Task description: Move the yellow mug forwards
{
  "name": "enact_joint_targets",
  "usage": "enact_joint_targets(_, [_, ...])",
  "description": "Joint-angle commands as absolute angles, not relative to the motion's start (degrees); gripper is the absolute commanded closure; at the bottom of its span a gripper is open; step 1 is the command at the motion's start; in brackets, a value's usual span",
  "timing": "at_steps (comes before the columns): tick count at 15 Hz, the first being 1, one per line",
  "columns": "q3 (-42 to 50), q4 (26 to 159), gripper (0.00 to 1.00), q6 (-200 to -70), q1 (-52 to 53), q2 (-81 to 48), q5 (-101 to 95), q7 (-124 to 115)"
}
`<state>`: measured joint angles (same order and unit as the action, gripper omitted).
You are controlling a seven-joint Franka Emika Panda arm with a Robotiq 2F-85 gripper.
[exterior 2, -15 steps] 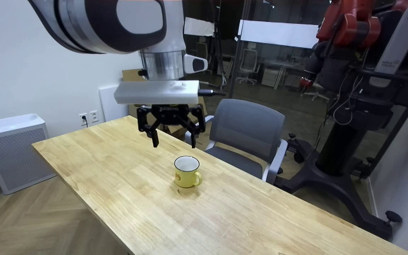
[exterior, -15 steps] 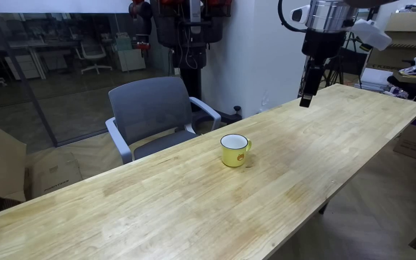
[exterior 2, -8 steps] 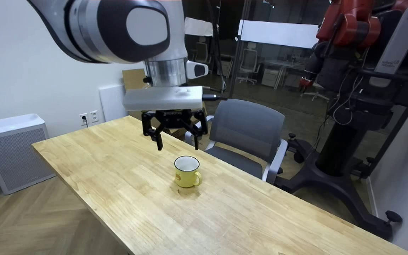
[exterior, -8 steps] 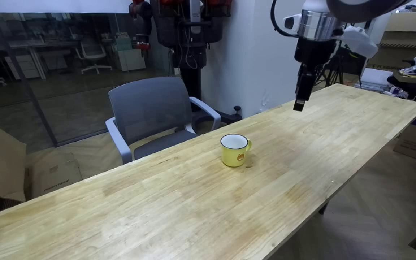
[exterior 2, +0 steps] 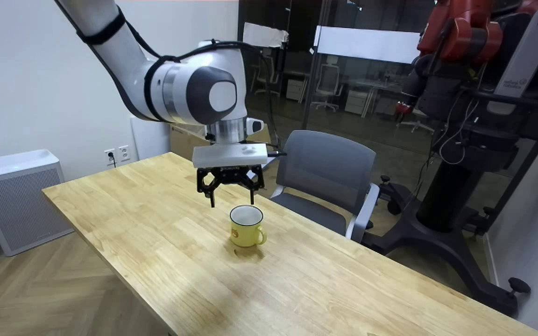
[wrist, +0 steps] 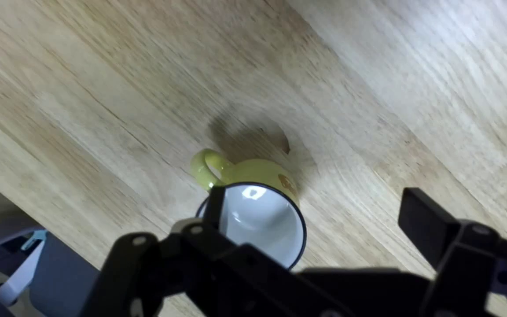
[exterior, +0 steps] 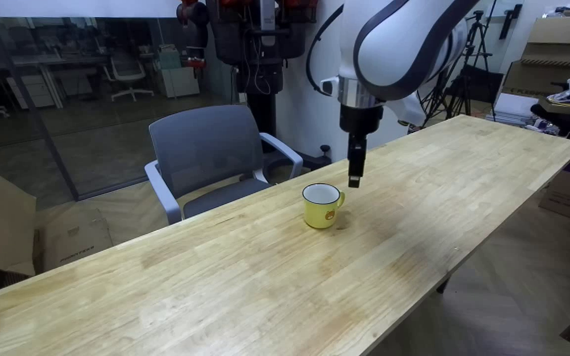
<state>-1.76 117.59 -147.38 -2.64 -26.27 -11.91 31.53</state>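
Upright on the long, pale wooden tabletop (exterior 2: 306, 280) stood a squat, round yellow mug (exterior 2: 244, 235) with a white inside and dark rim. Near it but apart hung the black two-fingered pincer (exterior 2: 232, 204), spread wide and holding nothing. Past the far edge stood a grey mesh-backed office chair (exterior 2: 327, 161).

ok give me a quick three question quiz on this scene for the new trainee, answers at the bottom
1. True or false: the pincer is open.
2. Multiple choice: relative to the wooden table, the mesh-backed office chair is: a) on top of it; b) beside it; c) upside down under it.
3. Fill the gap: the yellow mug stands upright and is ____ on the inside.

Key: 1 true; 2 b; 3 white.
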Motion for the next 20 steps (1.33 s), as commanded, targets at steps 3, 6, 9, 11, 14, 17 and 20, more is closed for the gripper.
enact_joint_targets(3, [-2.8,114.7,0.0,-146.7,-2.8,-28.9,-12.6,31.2])
enact_joint_targets(6, [-2.5,113.6,0.0,-146.6,-2.7,-29.9,-12.8,30.7])
enact_joint_targets(9, [-2.2,111.2,0.0,-149.0,-2.2,-33.5,-13.9,30.4])
enact_joint_targets(11, [-2.1,109.3,0.0,-149.4,-2.0,-35.9,-14.7,30.9])
enact_joint_targets(14, [-2.5,105.0,0.0,-147.5,-2.0,-40.1,-16.3,32.6])
enact_joint_targets(17, [-3.8,100.6,0.0,-145.7,-2.2,-43.9,-16.1,34.4])
enact_joint_targets(20, [-4.7,96.5,0.0,-143.4,-2.0,-47.1,-15.9,36.1])
